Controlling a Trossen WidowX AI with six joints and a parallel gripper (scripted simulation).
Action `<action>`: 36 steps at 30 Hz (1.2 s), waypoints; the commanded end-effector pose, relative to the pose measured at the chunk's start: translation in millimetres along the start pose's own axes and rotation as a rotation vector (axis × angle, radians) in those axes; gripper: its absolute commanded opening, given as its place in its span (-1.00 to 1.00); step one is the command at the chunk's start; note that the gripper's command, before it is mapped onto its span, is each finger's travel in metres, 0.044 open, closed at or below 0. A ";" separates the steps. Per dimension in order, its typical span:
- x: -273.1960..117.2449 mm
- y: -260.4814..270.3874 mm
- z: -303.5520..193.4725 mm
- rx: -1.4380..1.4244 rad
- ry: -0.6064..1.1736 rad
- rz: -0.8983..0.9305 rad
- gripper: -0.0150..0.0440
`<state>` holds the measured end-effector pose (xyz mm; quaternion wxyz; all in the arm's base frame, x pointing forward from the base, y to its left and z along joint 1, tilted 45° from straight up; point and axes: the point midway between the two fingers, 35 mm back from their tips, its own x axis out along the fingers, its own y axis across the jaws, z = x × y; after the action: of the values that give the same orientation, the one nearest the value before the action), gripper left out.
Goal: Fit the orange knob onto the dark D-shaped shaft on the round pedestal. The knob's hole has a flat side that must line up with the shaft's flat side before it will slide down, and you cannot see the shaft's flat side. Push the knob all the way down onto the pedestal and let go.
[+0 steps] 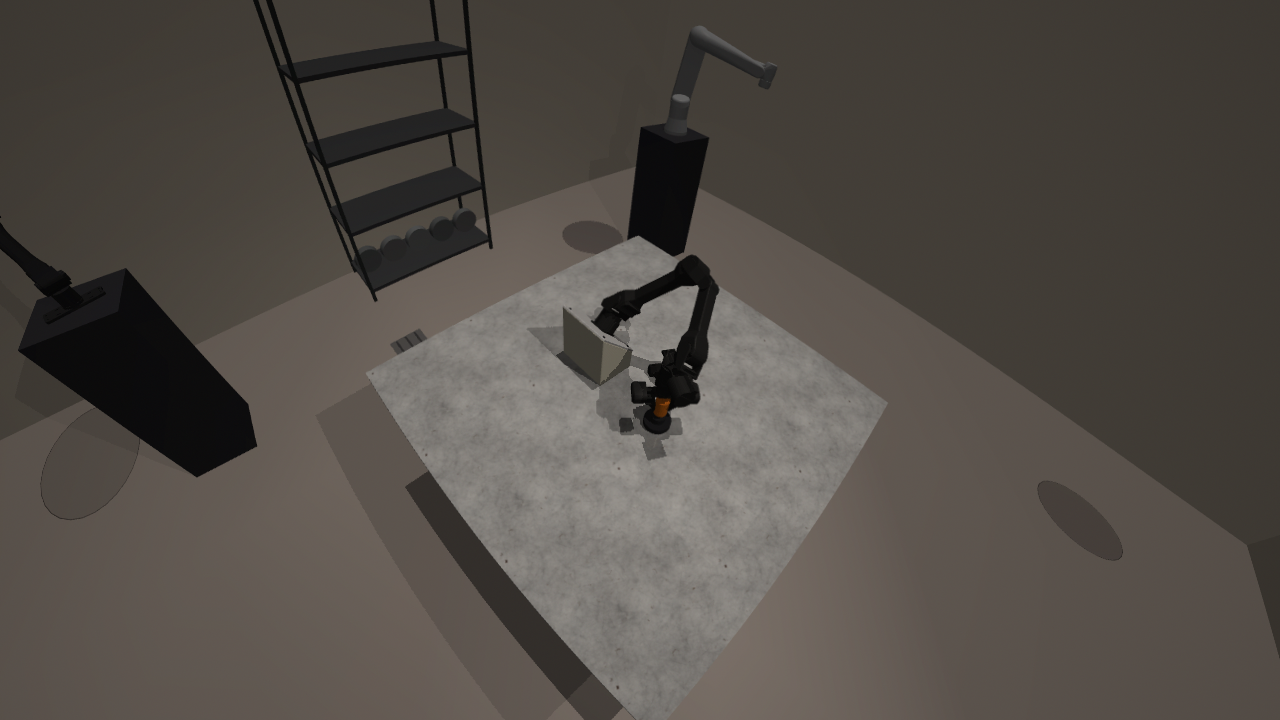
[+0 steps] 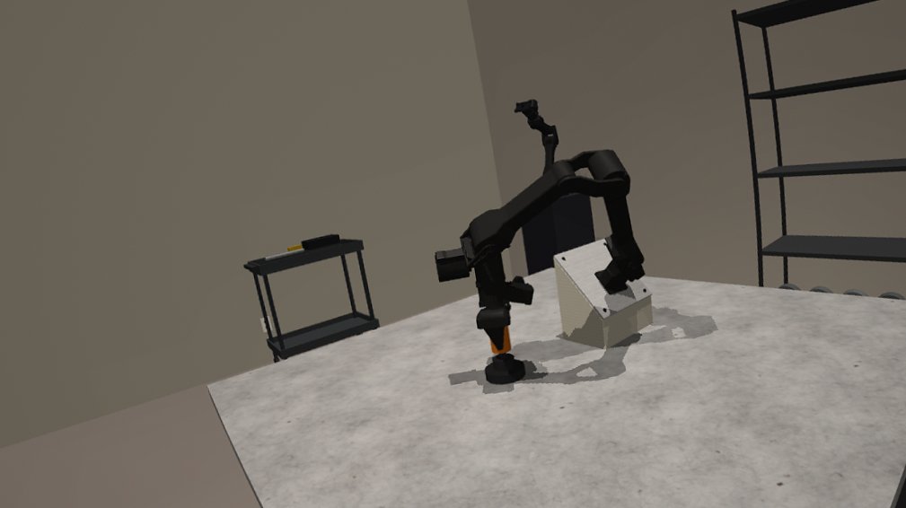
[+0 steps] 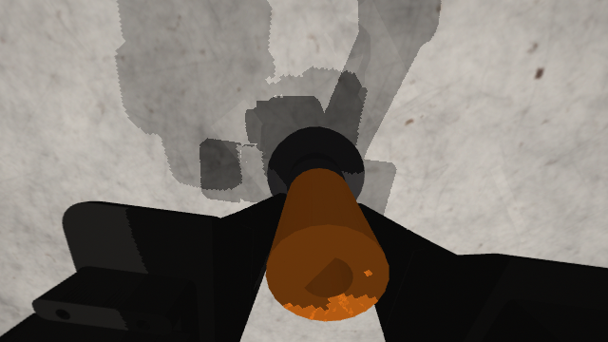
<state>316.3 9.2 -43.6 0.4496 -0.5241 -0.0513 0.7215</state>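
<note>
An orange knob (image 1: pixel 661 406) (image 2: pixel 505 342) (image 3: pixel 328 247) stands upright over the round dark pedestal (image 1: pixel 657 424) (image 2: pixel 504 372) (image 3: pixel 315 140). Its D-shaped hole shows in its top face in the wrist view. My gripper (image 2: pixel 500 342) (image 3: pixel 319 205) is shut on the knob, with one black finger on each side of it. In the exterior view the knob's lower end is at the pedestal's narrow upper part, above the wide base. The dark shaft is hidden, so I cannot tell how the flat sides lie.
A pale box with a sloped top (image 1: pixel 590 349) (image 2: pixel 580 305) stands on the grey table (image 1: pixel 626 555) (image 2: pixel 555 463) under the arm's base. Beyond the table stand a black shelf rack (image 1: pixel 393 138) (image 2: pixel 857 167) and a small cart (image 2: pixel 323 334).
</note>
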 end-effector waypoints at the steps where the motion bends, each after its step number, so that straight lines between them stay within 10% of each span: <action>1: 0.1 1.4 -0.1 0.003 0.002 -0.002 -0.49; 17: -4.9 1.6 1.0 0.090 0.002 -0.002 -0.49; 36: -0.7 1.6 -1.2 1.298 0.000 -0.003 -0.49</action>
<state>316.4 7.8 -43.3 0.6464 -0.2426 0.3016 0.6575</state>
